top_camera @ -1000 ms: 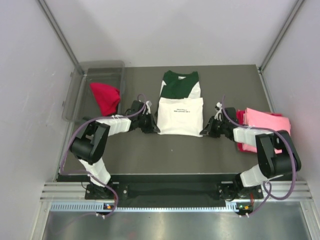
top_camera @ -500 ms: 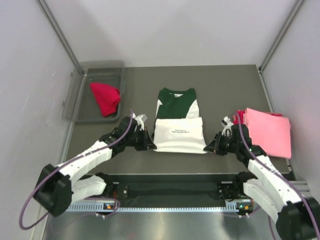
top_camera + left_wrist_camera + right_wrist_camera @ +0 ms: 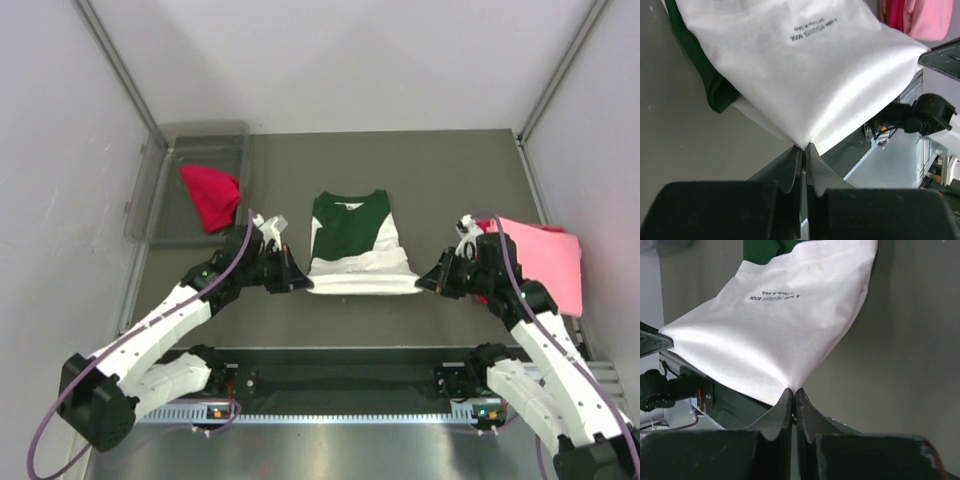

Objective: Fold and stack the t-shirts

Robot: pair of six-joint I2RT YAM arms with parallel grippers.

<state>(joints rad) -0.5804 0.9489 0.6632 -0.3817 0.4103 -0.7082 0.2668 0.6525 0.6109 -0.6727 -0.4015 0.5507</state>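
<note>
From above I count one white cloth t-shirt with dark green shoulders [image 3: 352, 235] mid-surface [image 3: 450, 170], one pink t-shirt [image 3: 540, 260] right, and one red t-shirt [image 3: 210, 195] in the clear grey plastic bin [image 3: 160, 170]. My left wrist view shows the left gripper [image 3: 298, 283] clamped on a white hem corner. My right wrist view shows the right gripper [image 3: 425, 284] pinching the other corner.

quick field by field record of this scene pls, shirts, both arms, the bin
shirt in work: white and green t-shirt, middle of the table, near edge held up between the two arms
left gripper: jaws shut on the shirt's near left corner
right gripper: jaws shut on its near right corner
print: small black text on the white cloth, seen in both wrist views
pink t-shirt: folded, right side of table
red t-shirt: crumpled in the clear bin, far left
</note>
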